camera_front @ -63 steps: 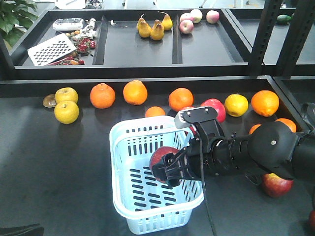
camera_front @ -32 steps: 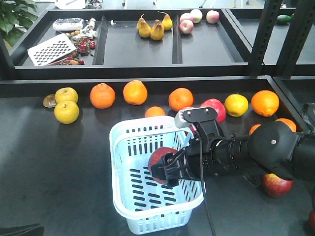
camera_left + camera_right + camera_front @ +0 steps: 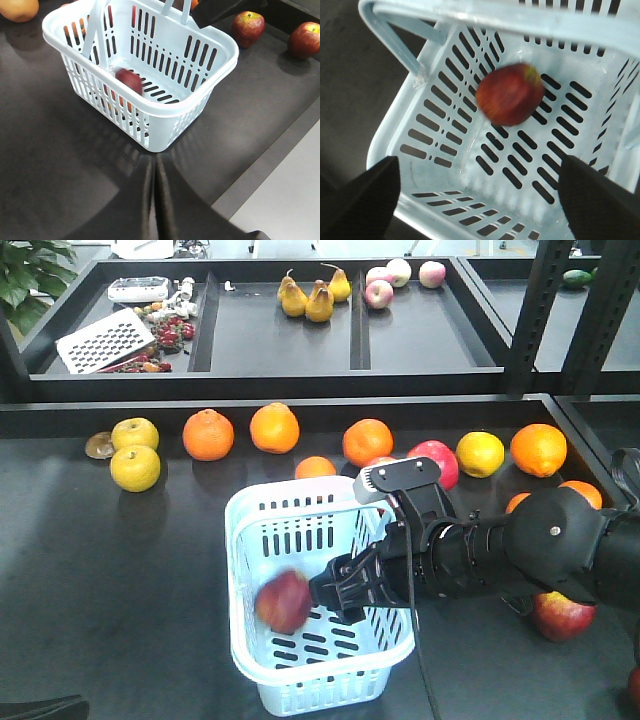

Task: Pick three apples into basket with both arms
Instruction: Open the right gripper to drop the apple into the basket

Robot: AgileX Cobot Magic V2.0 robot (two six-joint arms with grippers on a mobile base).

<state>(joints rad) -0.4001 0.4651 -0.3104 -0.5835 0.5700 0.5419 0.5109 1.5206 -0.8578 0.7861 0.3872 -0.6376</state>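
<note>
Apple loose in the basket [image 3: 236, 558], right fingers spread wide

The right gripper [image 3: 338, 598] hangs over the basket's rim, open and empty. The blurred apple [image 3: 283, 601] lies just beyond and below its fingertips, inside the basket. I'd lift straight up, clear of the rim, before swinging away. The left gripper [image 3: 155, 200] looks pinched together, holding nothing.

One pale blue-white slotted plastic basket [image 3: 520, 17] holds one dark red apple [image 3: 510, 94]. At twelve o'clock: three yellow pears [image 3: 319, 303], four pale pink apples [image 3: 378, 292]. Three round yellow fruits [image 3: 135, 468], at least five oranges [image 3: 208, 434].
</note>
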